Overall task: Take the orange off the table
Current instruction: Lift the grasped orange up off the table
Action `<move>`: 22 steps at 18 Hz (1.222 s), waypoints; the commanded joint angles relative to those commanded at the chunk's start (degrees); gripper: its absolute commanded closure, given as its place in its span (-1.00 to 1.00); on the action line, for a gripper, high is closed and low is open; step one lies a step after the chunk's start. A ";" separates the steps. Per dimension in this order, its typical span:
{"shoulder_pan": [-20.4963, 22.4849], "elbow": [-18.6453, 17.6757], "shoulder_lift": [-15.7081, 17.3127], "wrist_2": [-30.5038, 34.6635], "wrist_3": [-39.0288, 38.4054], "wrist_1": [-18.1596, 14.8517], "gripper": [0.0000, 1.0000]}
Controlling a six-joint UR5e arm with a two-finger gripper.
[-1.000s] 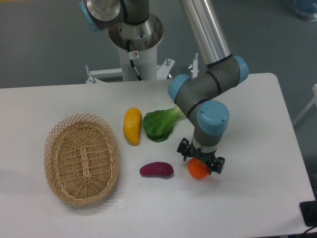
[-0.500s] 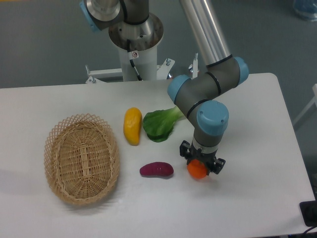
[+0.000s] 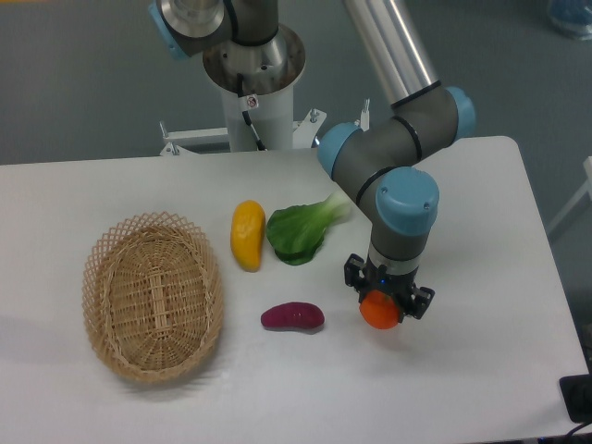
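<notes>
The orange (image 3: 380, 312), small, round and bright, sits between the black fingers of my gripper (image 3: 383, 306), which is shut on it. The arm's blue-capped wrist hangs straight over it and hides its top. A faint shadow lies on the white table (image 3: 481, 277) just under the fruit, so it looks slightly raised off the surface, right of the purple sweet potato.
A purple sweet potato (image 3: 292, 317) lies just left of the gripper. A yellow mango-like fruit (image 3: 247, 234) and a green leafy vegetable (image 3: 301, 231) lie behind it. A wicker basket (image 3: 153, 294) stands at the left. The robot's base column (image 3: 252, 83) rises at the back.
The gripper closed in on the orange and has shifted a little to the right with it, the wrist moving along with it.
</notes>
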 joint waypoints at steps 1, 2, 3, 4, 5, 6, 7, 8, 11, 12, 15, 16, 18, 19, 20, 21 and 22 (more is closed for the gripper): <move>0.00 0.54 0.00 0.26 0.09 -0.09 -0.21; 0.09 0.71 0.09 1.14 0.09 -0.09 -0.21; 0.09 0.80 0.09 2.10 0.26 -0.09 -0.21; 0.09 0.89 0.17 2.98 0.26 -0.26 -0.21; 0.26 1.07 0.17 3.34 0.35 -0.44 -0.20; 0.35 1.33 0.17 3.34 0.61 -0.44 -0.21; 0.44 1.68 0.26 3.34 1.31 -0.44 -0.21; 0.61 2.12 0.26 3.34 2.27 -0.44 -0.22; 1.14 3.17 0.35 3.34 2.90 -0.44 -0.21; 1.06 3.18 0.35 3.34 2.90 -0.44 -0.21; 1.14 4.14 0.18 3.60 2.99 -0.44 -0.22; 1.14 4.49 0.00 3.61 3.42 -0.53 -0.22; 1.14 5.02 -0.09 3.69 5.18 -0.61 -0.22; 1.14 5.63 -0.09 3.69 5.27 -1.31 -0.22; 1.06 6.33 -0.18 3.69 5.27 -2.54 -0.22; 1.14 6.95 -0.26 3.78 5.27 -3.77 -0.22; 1.14 7.39 -0.35 3.78 5.27 -4.39 -0.22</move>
